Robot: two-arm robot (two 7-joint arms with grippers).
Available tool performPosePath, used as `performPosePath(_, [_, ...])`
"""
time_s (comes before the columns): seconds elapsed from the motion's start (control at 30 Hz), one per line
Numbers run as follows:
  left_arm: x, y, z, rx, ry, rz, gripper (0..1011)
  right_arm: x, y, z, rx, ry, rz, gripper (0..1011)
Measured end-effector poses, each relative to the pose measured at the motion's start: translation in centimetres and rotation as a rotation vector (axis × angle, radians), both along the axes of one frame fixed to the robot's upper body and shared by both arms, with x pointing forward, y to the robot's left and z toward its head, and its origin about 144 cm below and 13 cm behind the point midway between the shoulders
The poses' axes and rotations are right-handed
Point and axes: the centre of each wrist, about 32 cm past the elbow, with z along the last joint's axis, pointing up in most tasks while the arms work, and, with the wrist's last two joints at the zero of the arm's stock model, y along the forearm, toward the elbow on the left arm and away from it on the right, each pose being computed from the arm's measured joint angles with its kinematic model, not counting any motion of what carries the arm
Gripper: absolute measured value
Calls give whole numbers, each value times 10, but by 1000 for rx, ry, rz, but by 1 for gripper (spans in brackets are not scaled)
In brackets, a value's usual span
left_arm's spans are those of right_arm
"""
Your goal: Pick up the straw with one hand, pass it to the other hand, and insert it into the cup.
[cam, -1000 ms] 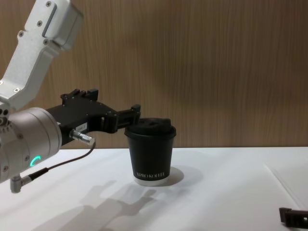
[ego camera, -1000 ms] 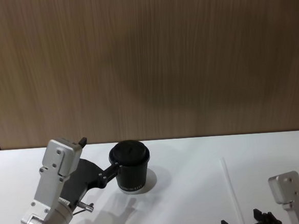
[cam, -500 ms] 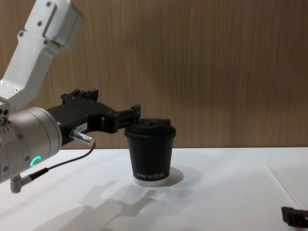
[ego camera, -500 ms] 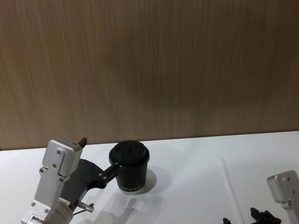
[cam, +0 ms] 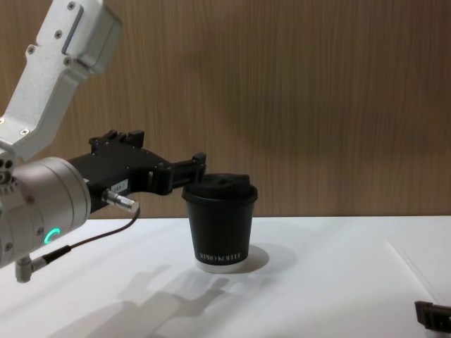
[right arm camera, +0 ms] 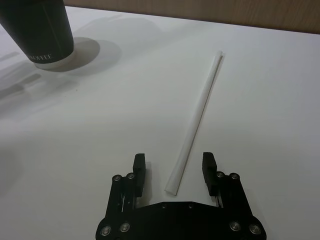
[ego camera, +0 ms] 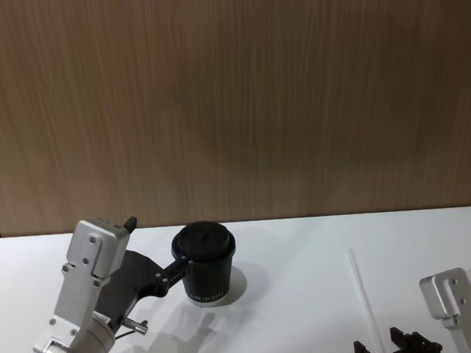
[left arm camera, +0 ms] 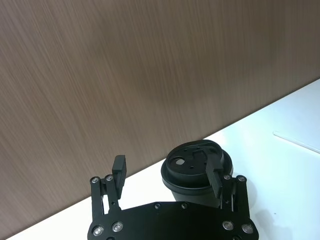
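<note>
Right claw (right arm camera: 174, 162), released, astride near end of straw (right arm camera: 200, 107) lying flat on worktop (right arm camera: 275, 100): light, slick, crushable, should suit a gentle pinch there; left claw (left arm camera: 167, 167), released, seemingly just beside cup (left arm camera: 192, 159).

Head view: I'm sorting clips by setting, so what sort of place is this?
Probably a robot test bench: a plain white table against a wood-panel wall, the left gripper by a lidded black cup, the right gripper open around the end of a white straw.
</note>
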Motion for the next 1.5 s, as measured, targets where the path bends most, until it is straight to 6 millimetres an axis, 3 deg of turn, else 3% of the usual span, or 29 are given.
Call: performPosePath(1.5, [0, 0, 0, 0, 0, 0, 1003, 1, 0, -1, -4, 6, 2, 404])
